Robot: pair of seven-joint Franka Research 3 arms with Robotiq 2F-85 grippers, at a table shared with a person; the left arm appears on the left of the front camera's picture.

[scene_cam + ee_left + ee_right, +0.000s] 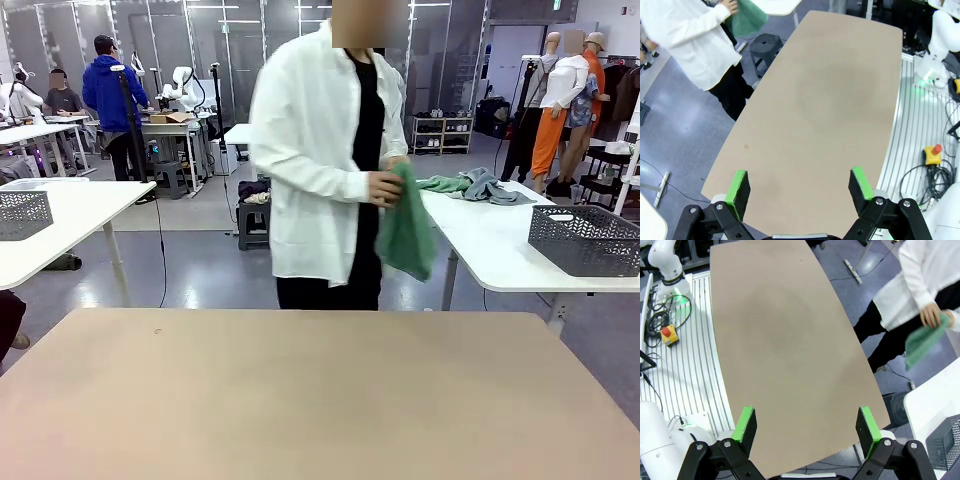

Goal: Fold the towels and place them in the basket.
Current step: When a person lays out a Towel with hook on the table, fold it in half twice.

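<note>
A: Front view first. Where is the towel?
B: A green towel [405,235] hangs from the person's hand [383,187], just right of centre, beyond the far edge of the tan tabletop [300,400]. Behind, at the right, a white table [480,250] carries a loose heap of mint and blue-grey cloth [475,186]. The dark grey basket [585,240] stands on it at the frame's right edge. A second grey basket [22,213] sits on another white table at the left edge.

A: And the left wrist view?
B: The left jaws are released and spread wide over the tabletop [825,100], with their green pads [738,186] at the bottom of the frame. The green towel [747,17] is in the upper left corner, at the person's hand [730,6], off the tabletop.

A: Right wrist view?
B: The right jaws are released as well, spread just as wide, pads [746,422] at the bottom. The person stands at the upper right, and the hand [931,316] grips the green towel [922,342], which is blurred. A corner of the basket [946,440] shows at the lower right.
</note>
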